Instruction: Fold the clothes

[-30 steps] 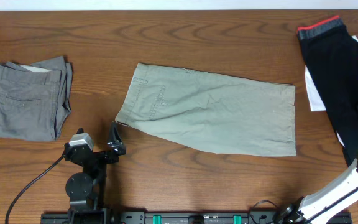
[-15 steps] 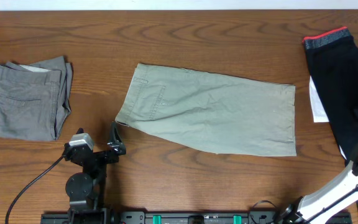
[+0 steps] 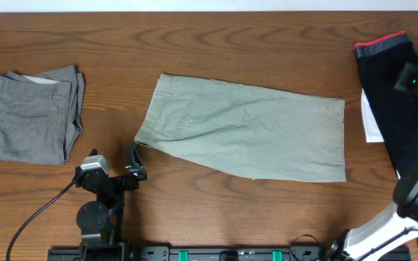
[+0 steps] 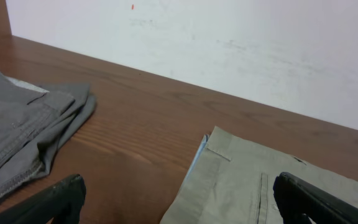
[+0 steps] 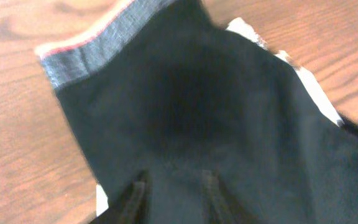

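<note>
The pale khaki-green shorts (image 3: 245, 127) lie flat mid-table, waistband to the left; they also show in the left wrist view (image 4: 278, 180). The folded grey pair (image 3: 27, 116) lies at the far left and shows in the left wrist view (image 4: 23, 137). The black red-banded garment (image 3: 387, 87) lies at the far right. My left gripper (image 3: 135, 163) is open and empty, raised, just in front of the khaki waistband corner (image 4: 179, 202). My right gripper (image 3: 414, 76) hovers over the black garment (image 5: 185, 106), fingers apart with black cloth showing between them (image 5: 171, 198).
A white sheet (image 3: 369, 119) sticks out from under the black garment, also in the right wrist view (image 5: 247, 31). A white wall (image 4: 229, 37) runs behind the table's far edge. The left arm's base and cable (image 3: 96, 210) sit at the front edge.
The black garment shifted slightly right and toward the front. My right arm rose from the front right to over the garment's upper part. The left arm has not moved.
</note>
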`<state>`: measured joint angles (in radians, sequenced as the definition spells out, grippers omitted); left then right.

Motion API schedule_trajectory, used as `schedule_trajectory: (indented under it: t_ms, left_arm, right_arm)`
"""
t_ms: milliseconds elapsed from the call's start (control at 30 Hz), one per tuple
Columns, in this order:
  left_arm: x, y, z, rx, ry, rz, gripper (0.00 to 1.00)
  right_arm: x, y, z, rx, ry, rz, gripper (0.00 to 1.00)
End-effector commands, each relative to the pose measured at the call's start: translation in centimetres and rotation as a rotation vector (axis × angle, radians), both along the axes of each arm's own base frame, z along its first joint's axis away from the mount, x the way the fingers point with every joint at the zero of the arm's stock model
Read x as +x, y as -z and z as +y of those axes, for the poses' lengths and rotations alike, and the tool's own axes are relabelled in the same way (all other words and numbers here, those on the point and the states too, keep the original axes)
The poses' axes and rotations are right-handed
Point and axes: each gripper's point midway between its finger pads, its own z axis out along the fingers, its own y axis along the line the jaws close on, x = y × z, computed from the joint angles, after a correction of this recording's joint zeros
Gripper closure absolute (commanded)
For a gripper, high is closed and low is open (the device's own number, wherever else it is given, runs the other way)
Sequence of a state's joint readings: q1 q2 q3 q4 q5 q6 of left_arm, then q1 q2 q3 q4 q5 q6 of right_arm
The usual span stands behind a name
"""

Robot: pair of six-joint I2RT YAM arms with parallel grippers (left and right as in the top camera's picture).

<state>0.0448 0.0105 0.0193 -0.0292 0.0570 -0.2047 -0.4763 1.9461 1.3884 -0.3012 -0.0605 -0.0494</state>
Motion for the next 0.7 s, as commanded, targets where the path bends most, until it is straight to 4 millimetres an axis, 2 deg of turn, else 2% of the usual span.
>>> schedule_trajectory:
  t_ms: [0, 100, 200, 333, 467, 667]
  left_arm:
    - [-0.1, 1.5, 0.0, 0.010, 0.004, 0.047, 0.02]
    - [-0.1, 1.5, 0.0, 0.010, 0.004, 0.047, 0.02]
    - [-0.1, 1.5, 0.0, 0.010, 0.004, 0.047, 0.02]
    - [-0.1, 1.5, 0.0, 0.010, 0.004, 0.047, 0.02]
    - [-0.1, 1.5, 0.0, 0.010, 0.004, 0.047, 0.02]
    - [-0.1, 1.5, 0.0, 0.010, 0.004, 0.047, 0.02]
  right_arm:
    - [0.0, 4.5, 0.5, 0.035, -0.051, 0.066, 0.93]
    - [0.5, 6.7, 0.3, 0.042, -0.053, 0.077, 0.99]
    - [1.0, 8.4, 0.1, 0.040, -0.053, 0.075, 0.99]
    - [1.3, 9.7, -0.7, 0.019, -0.037, 0.075, 0.99]
    - [0.9, 11.0, -2.4, -0.040, 0.021, 0.102, 0.99]
    - [-0.8, 13.0, -5.8, -0.101, 0.105, 0.154, 0.99]
